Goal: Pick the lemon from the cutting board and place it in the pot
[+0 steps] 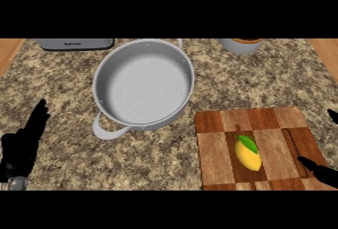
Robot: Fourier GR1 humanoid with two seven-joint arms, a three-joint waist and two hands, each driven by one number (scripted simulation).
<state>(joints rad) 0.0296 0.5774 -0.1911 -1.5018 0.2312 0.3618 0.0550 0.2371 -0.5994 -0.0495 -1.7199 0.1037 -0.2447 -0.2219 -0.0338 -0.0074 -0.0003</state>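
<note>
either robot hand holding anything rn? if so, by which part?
Nothing held. The lemon lies untouched on the cutting board. Left robot hand open; right robot hand open beside the lemon.

One lemon, one pot, one board

Single head cam, steep down onto counter, fairly close.

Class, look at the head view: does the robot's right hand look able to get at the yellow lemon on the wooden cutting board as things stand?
Probably yes. The right hand is over the wooden cutting board's right edge, and nothing lies between its fingers and the yellow lemon.
</note>
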